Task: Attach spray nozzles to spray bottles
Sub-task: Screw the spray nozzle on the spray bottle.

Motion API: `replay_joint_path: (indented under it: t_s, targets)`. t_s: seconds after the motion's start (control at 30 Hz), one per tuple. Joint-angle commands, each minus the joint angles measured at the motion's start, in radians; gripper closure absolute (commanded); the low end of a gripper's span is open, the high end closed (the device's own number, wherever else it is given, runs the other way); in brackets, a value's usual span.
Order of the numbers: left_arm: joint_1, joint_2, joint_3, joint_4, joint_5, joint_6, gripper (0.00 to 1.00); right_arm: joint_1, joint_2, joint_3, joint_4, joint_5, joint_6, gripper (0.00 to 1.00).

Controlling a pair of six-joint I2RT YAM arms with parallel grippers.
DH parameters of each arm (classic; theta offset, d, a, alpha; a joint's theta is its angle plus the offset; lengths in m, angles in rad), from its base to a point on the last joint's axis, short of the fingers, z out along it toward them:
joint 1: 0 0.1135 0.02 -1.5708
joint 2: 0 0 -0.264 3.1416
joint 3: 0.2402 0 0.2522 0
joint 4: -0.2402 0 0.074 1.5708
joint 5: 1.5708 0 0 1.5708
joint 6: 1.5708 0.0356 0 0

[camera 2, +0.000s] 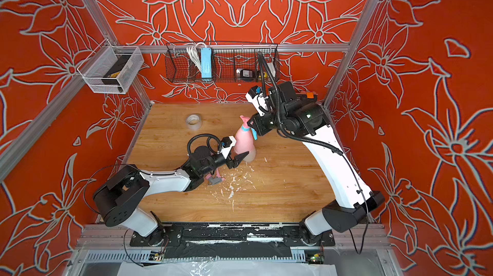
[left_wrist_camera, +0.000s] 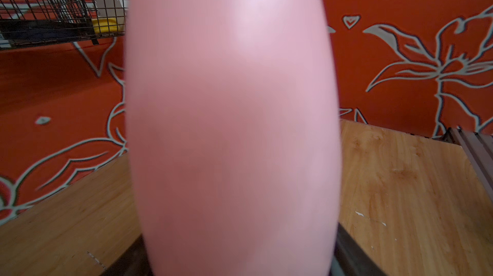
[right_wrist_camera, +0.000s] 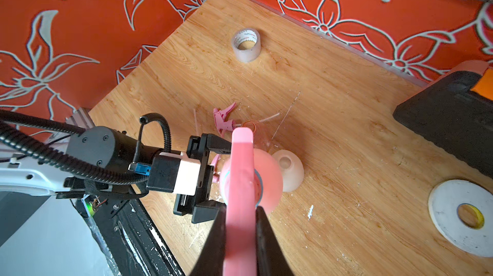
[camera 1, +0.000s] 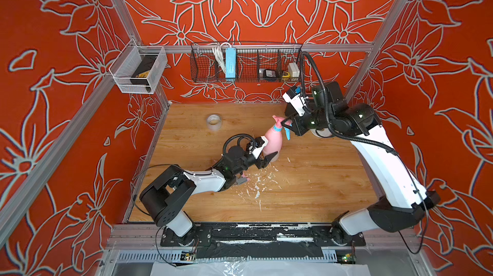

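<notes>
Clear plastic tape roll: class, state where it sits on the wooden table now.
In both top views the clear plastic tape roll sits toward the wooden table's far left corner, apart from the pink teardrop plastic bottle.

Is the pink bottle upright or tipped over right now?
Upright: the pink bottle stands neck up, pink-and-blue nozzle on top, left hand gripping its body, right hand pinching the nozzle.

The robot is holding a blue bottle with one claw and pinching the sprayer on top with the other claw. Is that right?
Not quite: the bottle is pink, not blue, as the left wrist view and both top views show. The rest holds: the left gripper grips its body and the right gripper pinches the sprayer on top.
</notes>
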Motion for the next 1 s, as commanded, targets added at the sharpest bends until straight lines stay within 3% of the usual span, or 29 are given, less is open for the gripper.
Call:
replay_joint_path:
  t_s: [0.0, 0.37, 0.73, 0.97]
  targets:
    - [0.004, 0.007, 0.022, 0.033, 0.001, 0.021, 0.67, 0.027, 0.029, 0.037, -0.077, 0.034, -0.044, 1.00]
    - [0.004, 0.000, 0.015, 0.045, 0.001, 0.017, 0.67, 0.036, 0.064, 0.056, -0.132, 0.064, -0.072, 1.00]
    - [0.004, -0.022, -0.017, 0.113, 0.033, 0.018, 0.67, 0.038, 0.070, 0.016, -0.121, -0.008, -0.113, 1.00]
    - [0.004, -0.043, -0.048, 0.155, 0.020, 0.036, 0.67, 0.036, 0.100, 0.030, -0.141, 0.036, -0.099, 0.98]
